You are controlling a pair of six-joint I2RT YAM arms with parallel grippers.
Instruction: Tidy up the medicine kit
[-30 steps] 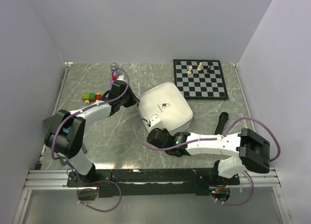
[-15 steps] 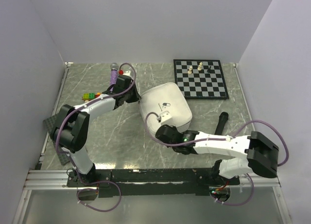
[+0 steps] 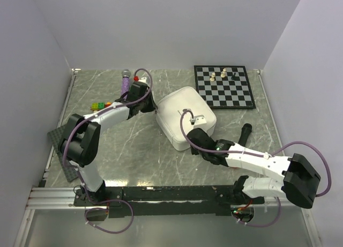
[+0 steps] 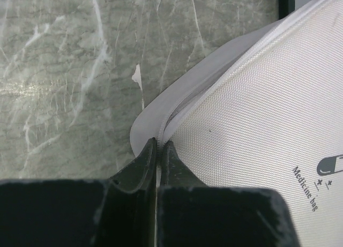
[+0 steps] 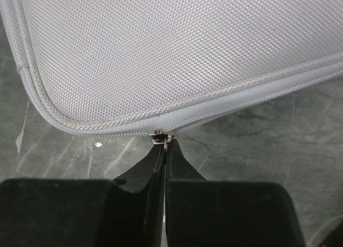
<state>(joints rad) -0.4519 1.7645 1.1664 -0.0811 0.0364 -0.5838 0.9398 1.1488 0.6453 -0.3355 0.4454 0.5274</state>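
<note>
Your medicine kit [image 3: 185, 118] lies mid-counter [image 3: 128, 145] near the chessboard [image 3: 225, 89] and looks soft, light and slidey, so your left gripper [image 4: 159, 146] pinches its edge and your right gripper [image 5: 164, 150] is closed on the tiny zip pull [image 5: 159, 139].

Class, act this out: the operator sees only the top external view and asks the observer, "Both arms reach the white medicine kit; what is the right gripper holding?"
Observer: The right gripper is shut on the small metal zip pull at the edge of the medicine kit.
Operator: And the left one?
Observer: The left gripper is pinched shut on the kit's rim at a corner, beside the zip.
Operator: Any print on the lid?
Observer: Yes, "Medicine bag" beside a pill logo.
</note>
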